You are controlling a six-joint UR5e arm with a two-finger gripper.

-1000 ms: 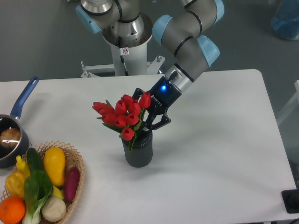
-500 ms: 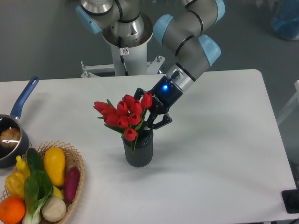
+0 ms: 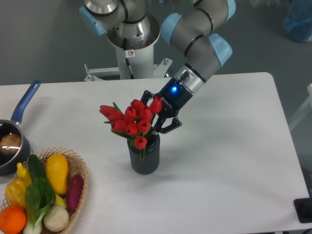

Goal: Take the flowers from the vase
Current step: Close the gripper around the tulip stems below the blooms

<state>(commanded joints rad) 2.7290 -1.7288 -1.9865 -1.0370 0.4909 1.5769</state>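
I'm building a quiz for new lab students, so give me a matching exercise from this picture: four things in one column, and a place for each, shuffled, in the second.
Things:
1. flowers
2. saucepan
3. wicker basket
4. gripper

Places:
A. at the table's left edge, blue handle pointing away from the camera
B. at the flower stems, just above the vase's mouth
C. standing in the dark ribbed vase
D. at the front left corner, filled with vegetables

Pairs: 1-C, 2-A, 3-D, 4-B
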